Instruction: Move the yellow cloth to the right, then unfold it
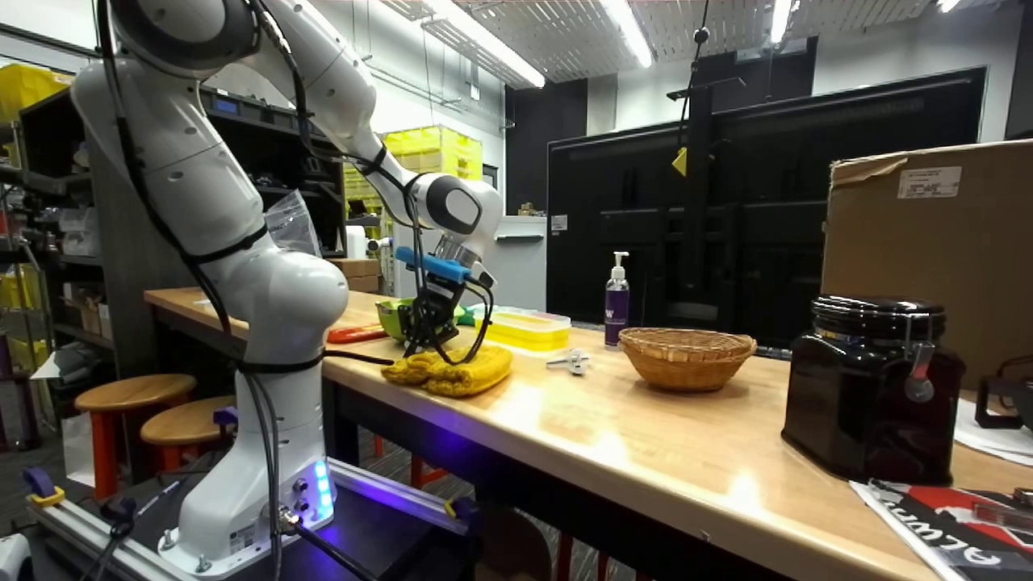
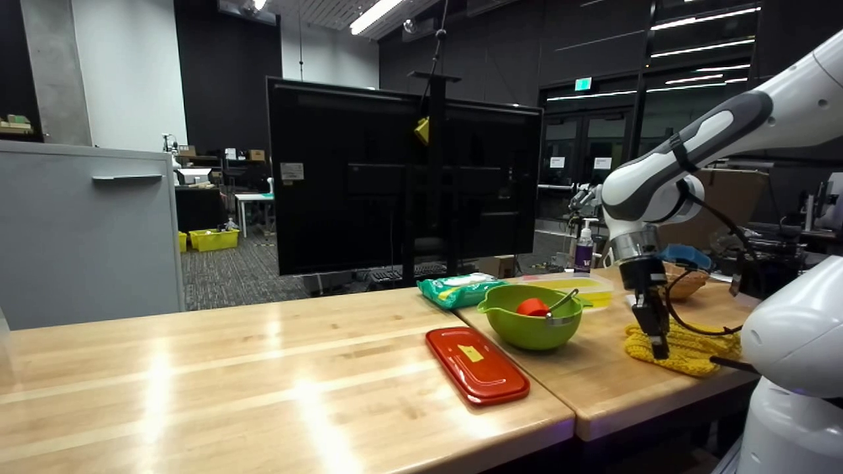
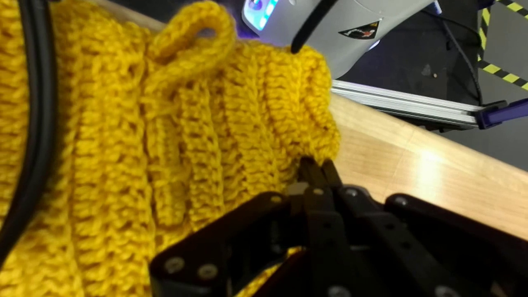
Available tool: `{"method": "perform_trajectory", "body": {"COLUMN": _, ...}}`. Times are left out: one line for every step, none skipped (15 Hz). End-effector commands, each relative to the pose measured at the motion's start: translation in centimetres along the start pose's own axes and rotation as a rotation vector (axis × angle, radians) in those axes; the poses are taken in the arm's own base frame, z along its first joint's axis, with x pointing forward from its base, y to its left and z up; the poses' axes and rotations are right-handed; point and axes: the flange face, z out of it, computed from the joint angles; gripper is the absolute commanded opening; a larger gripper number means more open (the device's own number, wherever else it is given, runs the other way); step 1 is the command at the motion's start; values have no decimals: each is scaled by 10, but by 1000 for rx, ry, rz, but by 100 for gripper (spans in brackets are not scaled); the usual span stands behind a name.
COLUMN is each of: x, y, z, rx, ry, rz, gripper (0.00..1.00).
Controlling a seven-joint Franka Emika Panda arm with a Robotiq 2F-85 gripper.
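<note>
The yellow cloth (image 1: 478,375) is a thick knitted piece, lying folded on the wooden table near its front edge. It shows in both exterior views, and in an exterior view (image 2: 691,349) it lies partly behind my gripper (image 2: 659,350). In the wrist view the cloth (image 3: 111,144) has lengthwise ribs and a loop on top. My gripper (image 3: 318,163) points down at the cloth's edge. Its fingers are close together with a bit of the cloth's edge between the tips. The exact grip at the tips is dark and partly hidden.
A green bowl (image 2: 530,326) with a red item inside and a red lid (image 2: 477,368) lie beside the cloth. A yellow-filled container (image 1: 524,329), a small metal tool (image 1: 571,362), a pump bottle (image 1: 616,303), a wicker basket (image 1: 686,359) and a dark jar (image 1: 874,395) stand along the table.
</note>
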Motion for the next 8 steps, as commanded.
{"method": "perform_trajectory", "body": {"x": -2, "y": -13, "z": -3, "rx": -25, "ry": 21, "rz": -15, "gripper": 0}}
{"method": "perform_trajectory", "body": {"x": -2, "y": -15, "z": -5, "rx": -34, "ry": 25, "rz": -18, "gripper": 0}}
{"method": "perform_trajectory", "body": {"x": -3, "y": -17, "z": -7, "rx": -43, "ry": 28, "rz": -20, "gripper": 0}}
{"method": "perform_trajectory", "body": {"x": -4, "y": -20, "z": -9, "rx": -53, "ry": 30, "rz": -23, "gripper": 0}}
{"method": "perform_trajectory", "body": {"x": -5, "y": -22, "z": -11, "rx": -62, "ry": 33, "rz": -26, "gripper": 0}}
{"method": "perform_trajectory", "body": {"x": -6, "y": -26, "z": -14, "rx": -74, "ry": 37, "rz": -30, "gripper": 0}}
{"method": "perform_trajectory", "body": {"x": -8, "y": -31, "z": -20, "rx": -90, "ry": 44, "rz": -36, "gripper": 0}}
{"method": "perform_trajectory", "body": {"x": -10, "y": -35, "z": -24, "rx": -102, "ry": 50, "rz": -45, "gripper": 0}}
